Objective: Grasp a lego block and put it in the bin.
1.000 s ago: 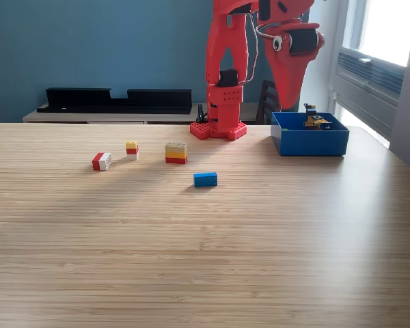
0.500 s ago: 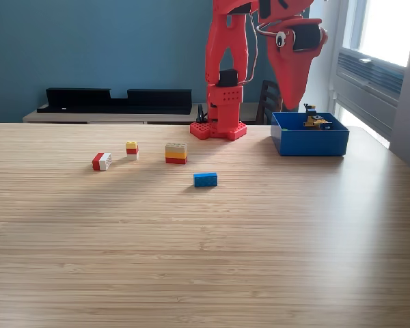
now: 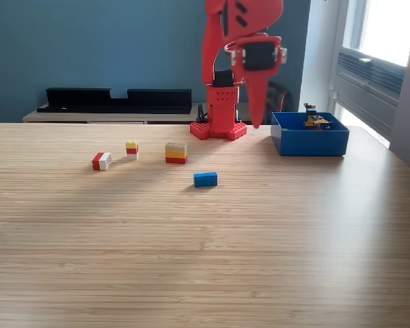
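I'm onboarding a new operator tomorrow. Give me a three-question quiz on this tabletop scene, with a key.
1. True or false: the blue block lies inside the bin.
2. Multiple choice: in the exterior view, the gripper hangs
A. over the red and white block
B. left of the bin, in front of the arm's base
C. inside the bin
3. How many loose blocks or block stacks lie on the table outside the bin?

Key
1. False: it lies on the table, apart from the bin.
2. B
3. Four: red and white, the small yellow-topped stack, the yellow and red stack, and the blue block.
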### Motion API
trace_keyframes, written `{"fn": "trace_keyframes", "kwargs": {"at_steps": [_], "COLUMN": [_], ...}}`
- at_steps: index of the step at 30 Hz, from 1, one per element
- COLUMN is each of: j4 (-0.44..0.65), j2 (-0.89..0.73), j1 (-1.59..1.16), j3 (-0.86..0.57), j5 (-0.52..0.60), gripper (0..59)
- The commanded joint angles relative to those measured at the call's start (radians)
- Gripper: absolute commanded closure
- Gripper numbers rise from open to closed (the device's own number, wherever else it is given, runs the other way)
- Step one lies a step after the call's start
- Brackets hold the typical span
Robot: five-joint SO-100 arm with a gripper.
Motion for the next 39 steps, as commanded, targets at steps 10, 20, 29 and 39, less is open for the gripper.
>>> {"fn": "trace_keyframes", "kwargs": {"at_steps": [10, 20, 29, 39], "j4": [-0.127, -0.149, -0.196, -0.195], "j2": [0.015, 0.029, 0.031, 0.126], "j1": [0.545, 0.75, 0.914, 0.997], "j3": [0.169, 0.204, 0.258, 0.33], "j5": [0.035, -0.02, -0.097, -0.143], "gripper": [58.5, 58.5, 58.5, 58.4]}}
